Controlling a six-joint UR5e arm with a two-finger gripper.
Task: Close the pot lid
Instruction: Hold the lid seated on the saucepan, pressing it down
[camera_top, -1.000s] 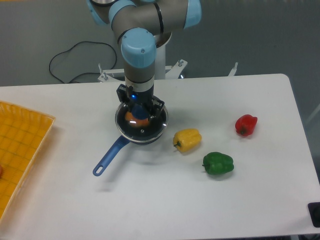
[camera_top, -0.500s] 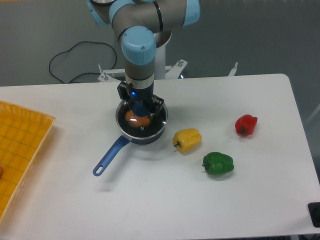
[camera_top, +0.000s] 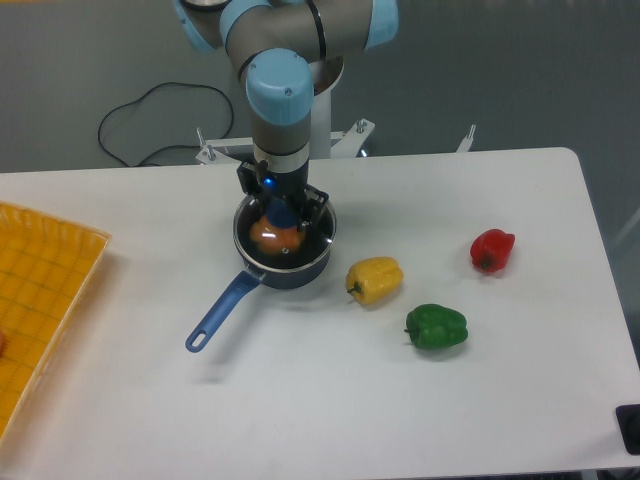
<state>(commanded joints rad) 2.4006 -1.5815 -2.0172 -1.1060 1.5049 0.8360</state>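
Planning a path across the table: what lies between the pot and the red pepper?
In the camera view, the yellow pepper lies between the pot and the red pepper, close to the pot; beyond it, bare table.

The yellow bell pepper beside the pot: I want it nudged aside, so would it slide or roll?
The glossy, lumpy yellow bell pepper lies on its side, so it would probably wobble or roll unevenly. It looks light and rigid, likely skidding on the smooth white table.
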